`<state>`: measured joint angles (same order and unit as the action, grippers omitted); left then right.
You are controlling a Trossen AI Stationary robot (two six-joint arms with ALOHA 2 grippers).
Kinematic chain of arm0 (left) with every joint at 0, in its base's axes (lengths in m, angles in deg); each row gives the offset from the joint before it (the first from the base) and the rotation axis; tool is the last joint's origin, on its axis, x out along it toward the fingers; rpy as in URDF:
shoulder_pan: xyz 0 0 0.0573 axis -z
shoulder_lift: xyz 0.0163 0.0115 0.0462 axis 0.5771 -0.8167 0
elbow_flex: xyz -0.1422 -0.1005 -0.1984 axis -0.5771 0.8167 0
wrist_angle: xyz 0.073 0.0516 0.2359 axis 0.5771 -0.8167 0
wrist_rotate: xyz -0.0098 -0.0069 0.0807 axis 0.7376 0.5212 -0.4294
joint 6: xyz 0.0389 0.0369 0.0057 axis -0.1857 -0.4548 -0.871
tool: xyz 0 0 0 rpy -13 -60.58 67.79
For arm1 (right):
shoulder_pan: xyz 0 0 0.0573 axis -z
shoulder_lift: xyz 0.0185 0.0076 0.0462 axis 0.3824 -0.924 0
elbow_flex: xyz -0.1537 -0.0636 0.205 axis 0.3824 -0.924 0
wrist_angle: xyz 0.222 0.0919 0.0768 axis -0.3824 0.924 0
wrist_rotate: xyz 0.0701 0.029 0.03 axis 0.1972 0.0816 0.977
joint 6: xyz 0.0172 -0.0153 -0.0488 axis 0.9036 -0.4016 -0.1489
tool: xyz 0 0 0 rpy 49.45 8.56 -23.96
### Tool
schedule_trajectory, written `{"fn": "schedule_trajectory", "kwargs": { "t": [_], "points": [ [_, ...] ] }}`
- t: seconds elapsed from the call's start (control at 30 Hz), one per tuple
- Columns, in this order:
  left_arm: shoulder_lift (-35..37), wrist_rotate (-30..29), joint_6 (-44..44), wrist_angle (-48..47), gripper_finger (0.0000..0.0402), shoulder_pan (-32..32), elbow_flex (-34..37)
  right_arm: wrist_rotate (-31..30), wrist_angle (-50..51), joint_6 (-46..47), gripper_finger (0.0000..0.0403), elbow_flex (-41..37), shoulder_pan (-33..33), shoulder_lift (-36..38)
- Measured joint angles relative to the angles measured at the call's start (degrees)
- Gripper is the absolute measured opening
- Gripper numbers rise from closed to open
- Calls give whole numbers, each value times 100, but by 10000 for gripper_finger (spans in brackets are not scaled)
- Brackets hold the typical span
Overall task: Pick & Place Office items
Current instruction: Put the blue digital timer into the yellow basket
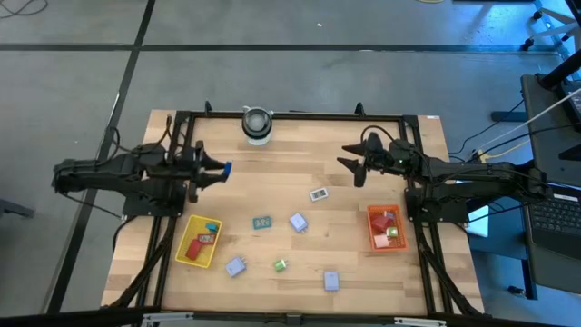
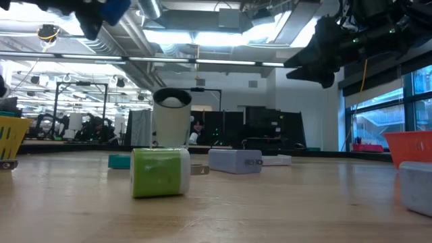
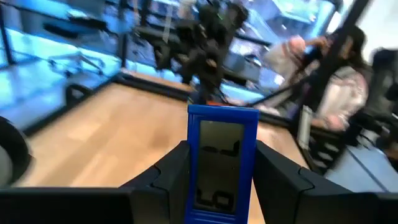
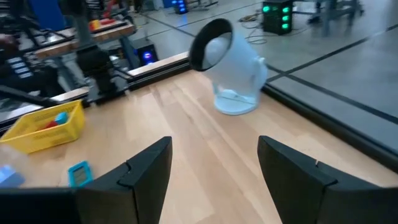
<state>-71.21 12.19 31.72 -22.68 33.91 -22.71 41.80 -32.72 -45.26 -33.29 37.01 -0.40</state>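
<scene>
Jaws of the left gripper [image 3: 222,180] clamp an upright blue digital timer between them.

Blue digital timer in dark left pincer [image 3: 217,180], yellow tray [image 1: 198,242], orange-red tray [image 1: 386,228], perhaps teal block [image 1: 263,222]

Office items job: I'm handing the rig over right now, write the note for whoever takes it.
Left hand: raised over the table's left side, shut on a blue digital timer.
Right hand: open, empty, raised over the table's right side.
Done: a few items lie in the yellow tray and a few in the red tray.
Left: the held blue digital timer, plus six loose items on the wood: teal digital timer, green block, three lavender blocks and a pale digital display.
</scene>
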Motion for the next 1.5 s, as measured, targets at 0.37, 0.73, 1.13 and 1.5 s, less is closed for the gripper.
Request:
{"fn": "schedule_trajectory", "kwargs": {
  "t": [0.37,0.73,1.13,1.5],
  "points": [
    [174,736,638,-1219,142,1713,0,163,-2,316,240,0,0,0],
    [-290,460,2733,-2402,142,2841,-1,143,-2,408,240,0,0,0],
    [-1819,532,3593,-2433,142,3402,-2,143,0,275,240,0,0,0],
    [-2614,740,4187,-2212,142,3661,-2,143,91,228,240,0,0,0]
  ]
}}
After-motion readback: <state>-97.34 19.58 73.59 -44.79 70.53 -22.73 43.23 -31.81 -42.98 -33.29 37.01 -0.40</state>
